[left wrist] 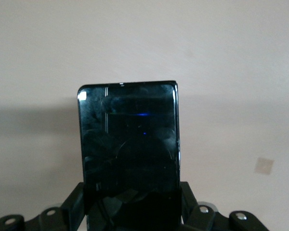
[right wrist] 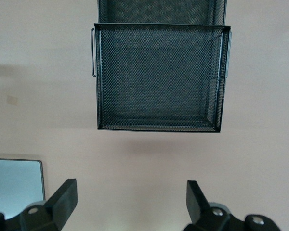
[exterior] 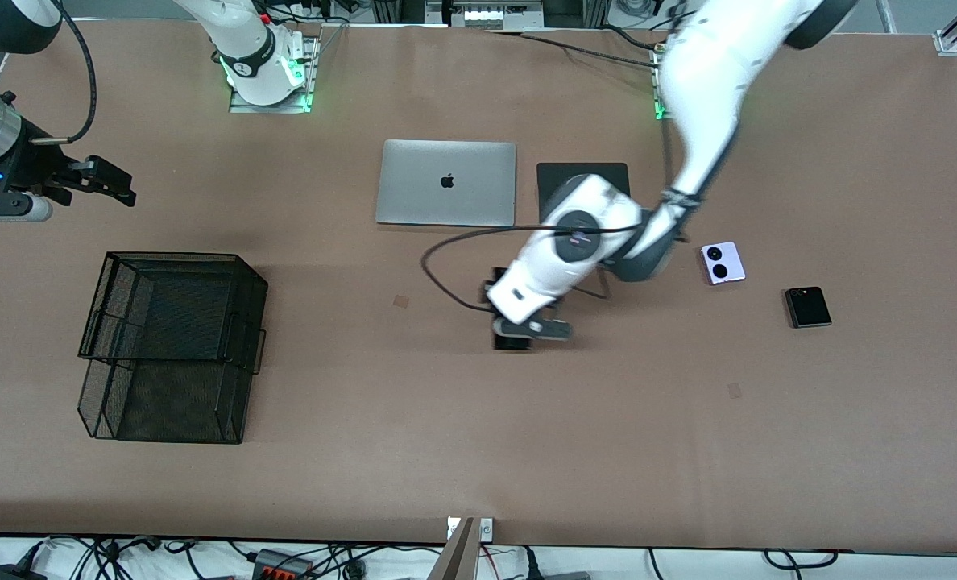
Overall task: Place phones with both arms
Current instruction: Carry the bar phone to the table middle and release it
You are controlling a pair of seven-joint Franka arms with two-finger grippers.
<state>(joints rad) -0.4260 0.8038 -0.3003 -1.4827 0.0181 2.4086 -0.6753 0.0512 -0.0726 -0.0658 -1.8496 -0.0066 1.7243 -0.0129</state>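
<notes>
Phones not yet in mesh tray [exterior: 172, 338]: left gripper [exterior: 519, 326] clamps long black phone [left wrist: 129, 154] near laptop [exterior: 446, 183]; lilac phone [exterior: 722, 263] and small black phone [exterior: 807, 307] remain. Right gripper [right wrist: 130, 197] waits, spread.

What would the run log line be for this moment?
left end effector: shut on long black phone | right end effector: open, waiting over table by mesh tray | lilac phone, small black phone: on table
</notes>
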